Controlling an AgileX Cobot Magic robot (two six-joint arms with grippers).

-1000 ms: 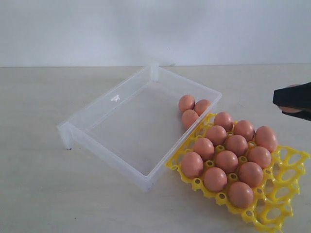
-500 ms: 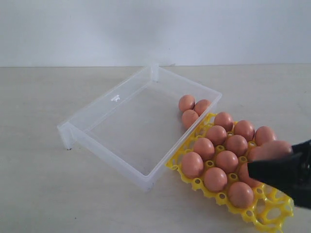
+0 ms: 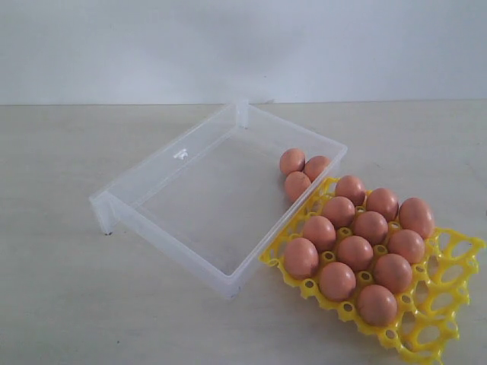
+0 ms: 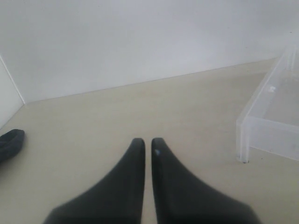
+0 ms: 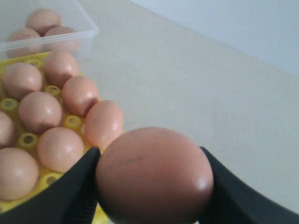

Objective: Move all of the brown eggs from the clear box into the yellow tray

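Right gripper [image 5: 150,163] of mine is clamped on one brown egg [image 5: 154,182], with a black jaw pressing each side. It is held near the empty end of the yellow tray [image 5: 73,122]. My left gripper [image 4: 146,143] hovers over the pale table [image 4: 93,121] with its jaws together, near a corner of the clear box [image 3: 198,213]. That box sits mid-table, touching the tray on its right. Twelve brown eggs [image 3: 354,252] fill the tray cups nearest the box. Three more eggs [image 3: 297,173] huddle in the box corner beside the tray.
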